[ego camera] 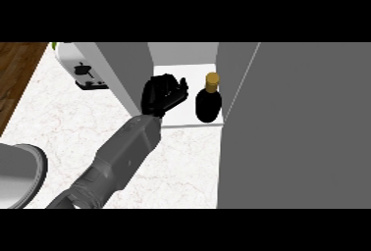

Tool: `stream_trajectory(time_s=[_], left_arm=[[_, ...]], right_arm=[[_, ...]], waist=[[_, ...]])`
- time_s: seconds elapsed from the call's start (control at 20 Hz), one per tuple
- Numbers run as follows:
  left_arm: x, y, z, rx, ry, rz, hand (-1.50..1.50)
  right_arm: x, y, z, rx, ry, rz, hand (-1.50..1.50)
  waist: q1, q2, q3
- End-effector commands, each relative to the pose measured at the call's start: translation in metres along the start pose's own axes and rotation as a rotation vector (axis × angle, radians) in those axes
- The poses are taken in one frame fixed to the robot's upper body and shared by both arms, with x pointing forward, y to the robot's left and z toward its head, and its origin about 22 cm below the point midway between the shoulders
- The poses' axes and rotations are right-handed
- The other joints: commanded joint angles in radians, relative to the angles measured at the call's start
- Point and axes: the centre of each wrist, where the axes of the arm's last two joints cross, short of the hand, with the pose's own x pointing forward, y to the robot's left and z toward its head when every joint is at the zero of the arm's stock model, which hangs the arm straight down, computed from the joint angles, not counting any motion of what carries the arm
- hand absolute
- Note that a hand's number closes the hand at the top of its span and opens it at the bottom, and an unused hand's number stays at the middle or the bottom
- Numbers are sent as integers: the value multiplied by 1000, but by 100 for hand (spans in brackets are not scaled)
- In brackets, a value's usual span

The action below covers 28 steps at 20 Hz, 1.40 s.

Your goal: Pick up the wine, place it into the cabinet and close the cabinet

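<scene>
The wine bottle (208,104) is dark with a gold neck and stands upright on the white floor of the open cabinet (190,71), close to its right side. My left hand (164,93) is inside the cabinet's opening just left of the bottle, with a narrow gap between them. Its fingers are curled in and hold nothing, and its thumb points toward the bottle. The grey forearm (123,152) runs in from the lower left. The cabinet's grey door (304,127) stands open and fills the right side of the view. My right hand does not show.
A white toaster (88,72) sits on the marble counter (65,117) left of the cabinet's grey side wall (127,73). A round grey object (18,174) lies at the lower left. The counter's left edge meets a wooden surface (16,73).
</scene>
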Motion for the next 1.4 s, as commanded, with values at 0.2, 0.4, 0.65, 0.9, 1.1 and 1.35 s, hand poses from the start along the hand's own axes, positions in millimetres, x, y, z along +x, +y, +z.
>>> stream_trajectory(time_s=[0.2,0.4,0.65,0.9,1.1,1.35], left_arm=[[3,4,-5,56,-23,-13,150],[-3,18,-4,93,-27,28,150],[-12,22,6,105,-149,-18,-150],[-7,43,2,41,-216,11,-150],[-6,24,3,24,-225,19,-150],[6,15,-3,28,-228,-16,-150]], right_arm=[[3,-1,0,23,-6,-2,-150],[-4,2,10,20,12,3,-150],[9,7,-6,17,-11,22,-150],[-3,-5,4,-12,-8,20,-150],[10,-4,13,-6,-9,19,-150],[-5,-5,4,-9,5,29,-150]], waist=[[-14,3,0],[2,2,0],[0,2,-1],[27,-5,0],[37,-13,1],[52,-16,1]])
